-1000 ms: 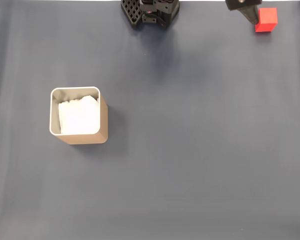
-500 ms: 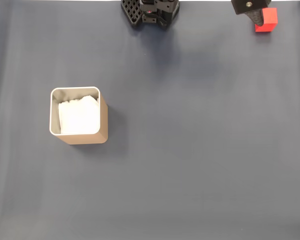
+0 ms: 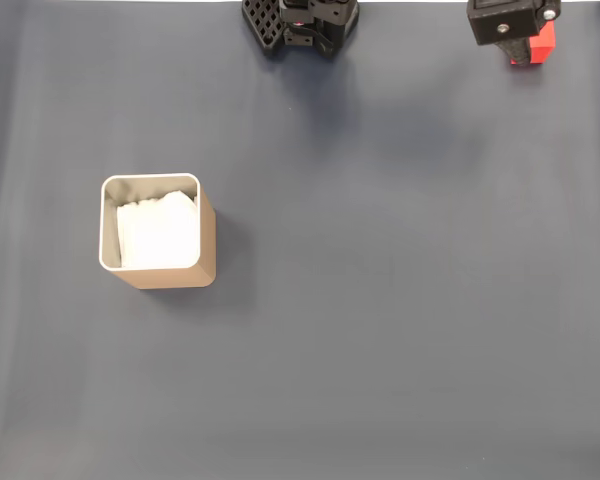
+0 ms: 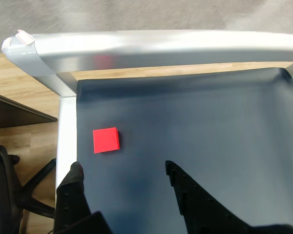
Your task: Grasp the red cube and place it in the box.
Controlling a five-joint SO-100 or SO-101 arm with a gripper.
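Note:
The red cube [image 3: 544, 42] lies at the far top right of the dark mat in the fixed view, partly covered by my gripper [image 3: 518, 40] hovering over its left part. In the wrist view the red cube [image 4: 106, 140] rests on the mat close to the left edge, ahead of and slightly left of the gap between my fingers. My gripper [image 4: 123, 168] is open, with nothing between its black fingertips [image 4: 76, 171]. The tan box [image 3: 158, 232] with white paper inside stands upright on the left side of the mat, far from the cube.
The arm's black base [image 3: 300, 22] sits at the top middle of the fixed view. A silver metal frame [image 4: 161, 46] borders the mat just beyond and left of the cube. Wooden floor and a black chair [image 4: 5, 195] lie past it.
My gripper has shifted right across the top edge and now covers more of the red cube. The cube and the box have not moved.

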